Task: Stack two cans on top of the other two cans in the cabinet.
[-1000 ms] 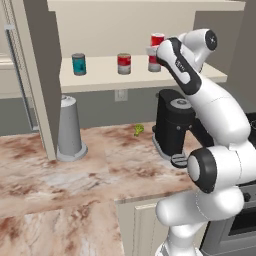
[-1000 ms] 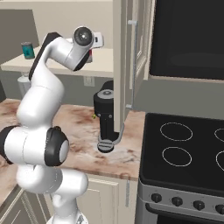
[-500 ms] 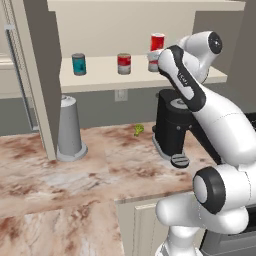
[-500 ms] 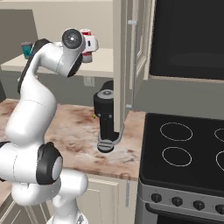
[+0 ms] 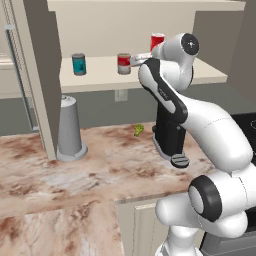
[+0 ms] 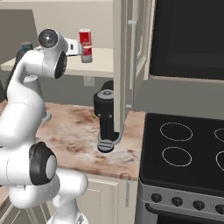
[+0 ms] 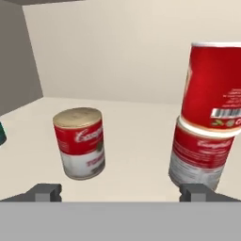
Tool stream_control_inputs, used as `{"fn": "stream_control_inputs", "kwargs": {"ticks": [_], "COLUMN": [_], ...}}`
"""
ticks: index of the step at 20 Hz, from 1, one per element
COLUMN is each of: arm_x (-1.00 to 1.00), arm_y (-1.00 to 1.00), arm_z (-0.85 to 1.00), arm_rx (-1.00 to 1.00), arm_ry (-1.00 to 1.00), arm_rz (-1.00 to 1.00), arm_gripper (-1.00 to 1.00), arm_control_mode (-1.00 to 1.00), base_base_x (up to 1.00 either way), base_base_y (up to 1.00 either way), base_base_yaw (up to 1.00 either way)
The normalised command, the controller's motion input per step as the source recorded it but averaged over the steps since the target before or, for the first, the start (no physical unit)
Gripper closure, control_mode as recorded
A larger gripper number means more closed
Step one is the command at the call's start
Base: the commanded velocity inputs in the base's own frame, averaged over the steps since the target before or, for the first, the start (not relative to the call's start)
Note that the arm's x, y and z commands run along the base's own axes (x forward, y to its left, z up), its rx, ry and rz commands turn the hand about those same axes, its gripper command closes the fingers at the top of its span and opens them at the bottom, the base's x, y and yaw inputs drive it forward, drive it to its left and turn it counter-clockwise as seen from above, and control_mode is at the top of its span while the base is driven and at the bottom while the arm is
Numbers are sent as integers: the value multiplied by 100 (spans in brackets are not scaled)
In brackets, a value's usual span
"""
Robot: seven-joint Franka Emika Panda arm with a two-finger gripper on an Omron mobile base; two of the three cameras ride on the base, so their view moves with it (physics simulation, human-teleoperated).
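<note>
On the cabinet's cream shelf (image 5: 100,76) the all-red can (image 5: 157,41) stands on a red-and-silver can, whose lower part shows in the right base view (image 6: 88,56). A second red-and-silver can (image 5: 124,63) stands alone mid-shelf, and the teal can (image 5: 78,64) stands farther left. In the hand view the lone can (image 7: 80,142) is left of centre, the stack's top can (image 7: 214,87) and bottom can (image 7: 200,157) are at the right. My gripper (image 7: 121,193) is open and holds nothing, hovering at the shelf front (image 5: 135,58) between the lone can and the stack.
A black coffee machine (image 5: 167,131) stands on the marble counter below the shelf, with a grey cone-topped canister (image 5: 69,127) to its left and a small green item (image 5: 138,129) between them. An open cabinet door (image 6: 127,65) hangs right of the shelf; a stove (image 6: 183,144) lies beyond.
The hand has drawn back from the stacked all-red can and swung left towards the shelf's middle. The all-red can stays on top of the lower can.
</note>
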Motion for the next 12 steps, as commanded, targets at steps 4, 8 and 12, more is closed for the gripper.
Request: {"fn": "stream_control_inputs", "kwargs": {"ticks": [4, 8, 12], "arm_x": [0, 0, 1], "arm_y": [40, 38, 27], "arm_z": [0, 0, -4], "arm_rx": [3, 3, 1], "arm_ry": [12, 10, 5], "arm_rz": [0, 0, 0], "arm_gripper": [-100, -100, -100], "arm_control_mode": [-100, -100, -100], "base_base_x": [0, 0, 0], "base_base_y": [0, 0, 0], "base_base_yaw": [0, 0, 0]}}
